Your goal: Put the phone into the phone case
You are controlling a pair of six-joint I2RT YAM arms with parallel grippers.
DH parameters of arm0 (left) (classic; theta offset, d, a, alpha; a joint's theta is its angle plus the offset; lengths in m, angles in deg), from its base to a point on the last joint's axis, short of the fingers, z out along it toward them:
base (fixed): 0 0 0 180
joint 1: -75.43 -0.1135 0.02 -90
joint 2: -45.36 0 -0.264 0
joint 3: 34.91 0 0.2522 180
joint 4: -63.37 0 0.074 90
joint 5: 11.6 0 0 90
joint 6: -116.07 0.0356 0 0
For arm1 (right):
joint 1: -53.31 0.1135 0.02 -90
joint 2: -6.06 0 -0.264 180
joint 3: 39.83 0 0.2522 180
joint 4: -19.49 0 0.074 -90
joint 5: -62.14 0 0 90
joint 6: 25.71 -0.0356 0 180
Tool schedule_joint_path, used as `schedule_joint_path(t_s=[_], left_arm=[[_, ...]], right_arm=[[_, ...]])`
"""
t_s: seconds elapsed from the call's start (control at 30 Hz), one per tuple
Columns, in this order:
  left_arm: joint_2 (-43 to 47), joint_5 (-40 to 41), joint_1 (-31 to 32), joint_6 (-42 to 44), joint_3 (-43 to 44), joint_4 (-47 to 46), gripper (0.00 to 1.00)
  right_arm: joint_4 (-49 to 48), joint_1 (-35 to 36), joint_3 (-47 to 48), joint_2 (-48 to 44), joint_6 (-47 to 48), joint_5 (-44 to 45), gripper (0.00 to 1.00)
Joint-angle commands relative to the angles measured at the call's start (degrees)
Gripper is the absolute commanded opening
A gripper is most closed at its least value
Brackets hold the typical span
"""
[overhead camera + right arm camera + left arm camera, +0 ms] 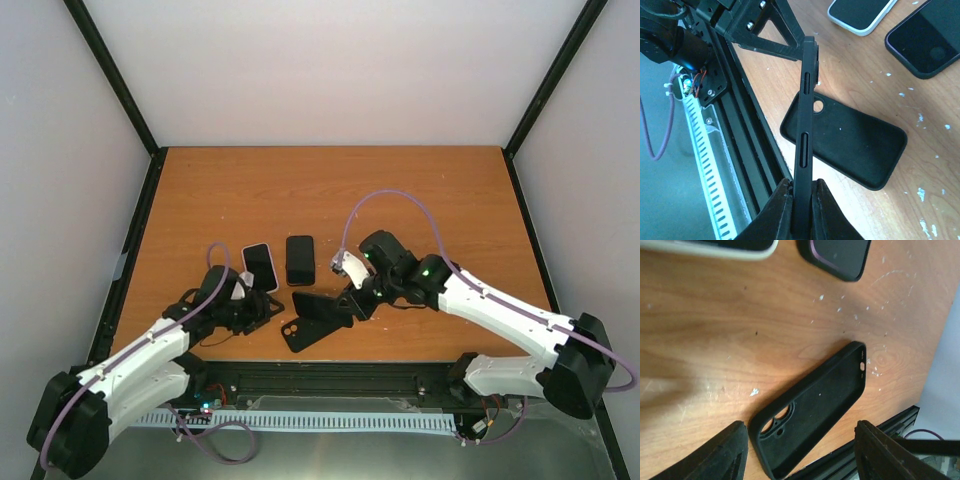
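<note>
The lying case point(850, 132) and held case point(804, 125) are black, the table point(420, 190) orange-brown.

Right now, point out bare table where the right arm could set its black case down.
Bare wood: the far half of the table beyond the white-edged phone and dark phone, and the right side past the right arm. Crowded: the near middle, around the flat case, the held case and the left arm.

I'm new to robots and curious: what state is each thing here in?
left fingers: open, empty.
right fingers: shut on upright case.
upright case: held on edge.
flat case: on table, empty, open side up.
white-edged phone: lying flat.
dark phone: lying flat.
</note>
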Motion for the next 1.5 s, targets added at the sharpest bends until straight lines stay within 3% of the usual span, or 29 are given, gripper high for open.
schedule_joint_path(t_s=[0.0, 0.27, 0.5, 0.97, 1.17, 1.47], left_arm=[[0.52, -0.87, 2.48, -3.29, -1.84, -0.58, 0.59], [-2.75, -0.12, 5.19, -5.45, -3.05, -2.03, 0.49], [-9.23, 0.01, 5.85, -4.41, -0.72, -3.5, 0.45], [-8.76, 1.01, 9.95, -5.47, 0.66, 2.53, 0.35], [-14.32, 2.66, 9.96, -2.86, 3.8, 2.16, 0.29], [-23.85, 3.87, 9.98, 9.24, 11.11, -1.95, 0.03]], right_arm=[[2.28, -1.22, 3.49, 1.82, -0.35, -3.34, 0.03], [3.72, -3.53, 3.01, 1.82, -0.49, 2.41, 0.03], [3.11, -5.34, 1.89, -0.29, -0.67, 1.63, 0.03], [-0.2, -5.84, -0.13, -2.62, -1.58, 0.23, 0.03], [-2.15, -5.92, -1.39, -3.14, -1.74, -0.49, 0.03], [-7.62, -5.92, -7.13, -2.41, -6.92, -5.64, 0.03]])
